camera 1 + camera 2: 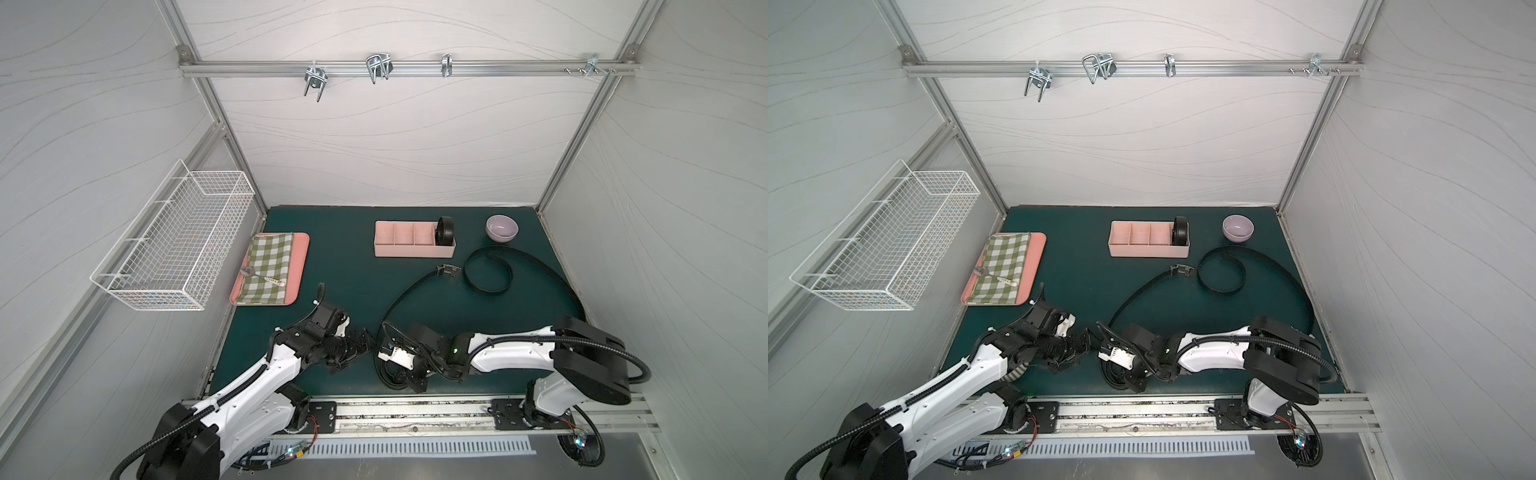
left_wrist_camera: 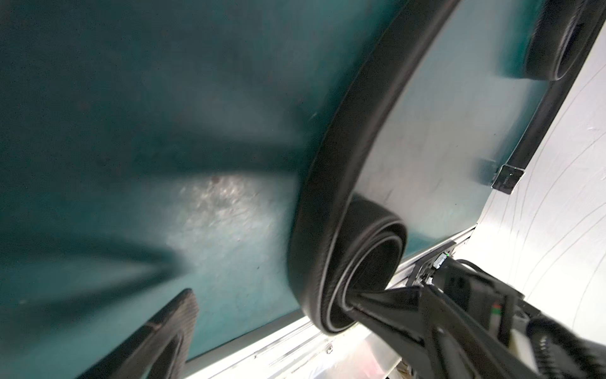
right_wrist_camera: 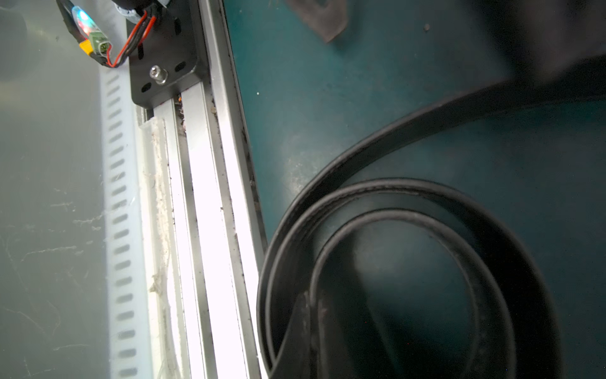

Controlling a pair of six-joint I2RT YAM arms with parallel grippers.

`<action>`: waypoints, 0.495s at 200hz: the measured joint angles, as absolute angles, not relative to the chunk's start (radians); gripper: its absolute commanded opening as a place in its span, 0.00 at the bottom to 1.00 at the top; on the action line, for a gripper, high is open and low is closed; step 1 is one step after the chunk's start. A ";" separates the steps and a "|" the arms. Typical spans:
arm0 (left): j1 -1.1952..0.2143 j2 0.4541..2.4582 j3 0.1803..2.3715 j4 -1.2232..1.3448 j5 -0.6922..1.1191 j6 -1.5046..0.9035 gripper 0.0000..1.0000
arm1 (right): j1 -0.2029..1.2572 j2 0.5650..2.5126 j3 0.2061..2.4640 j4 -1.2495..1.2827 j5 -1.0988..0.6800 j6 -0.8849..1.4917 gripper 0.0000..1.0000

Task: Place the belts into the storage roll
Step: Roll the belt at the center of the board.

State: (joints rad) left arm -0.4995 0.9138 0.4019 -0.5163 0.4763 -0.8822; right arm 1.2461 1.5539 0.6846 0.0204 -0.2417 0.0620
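My right gripper (image 2: 357,303) is clamped on the inner end of the half-wound belt (image 2: 314,262) at the mat's (image 1: 332,257) near edge, my left gripper (image 1: 365,340) gaping just beside it, and since I reckon that limp, springy strap will unwind, I'd pinch across the whole coil before carrying it to the storage roll (image 1: 409,250), well apart.

A flat pink tray (image 1: 300,257) with a checked cloth (image 1: 268,266) and a spoon (image 1: 264,277) lies on the green surface (image 1: 353,257), beyond the left jaws. A purple bowl (image 1: 502,227) sits far beyond the right jaws. A white wire basket (image 1: 174,249) hangs far left of both.
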 measured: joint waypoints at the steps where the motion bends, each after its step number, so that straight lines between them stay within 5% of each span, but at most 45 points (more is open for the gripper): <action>1: -0.500 0.913 0.401 -0.516 0.477 -0.883 0.91 | 1.245 1.554 0.685 0.020 -0.242 0.062 0.00; 48: -0.571 0.965 0.384 -0.455 0.509 -0.881 0.71 | 1.237 1.553 0.681 0.023 -0.252 0.064 0.00; 99: -0.649 1.082 0.389 -0.342 0.517 -0.871 0.65 | 1.237 1.553 0.681 0.023 -0.252 0.064 0.00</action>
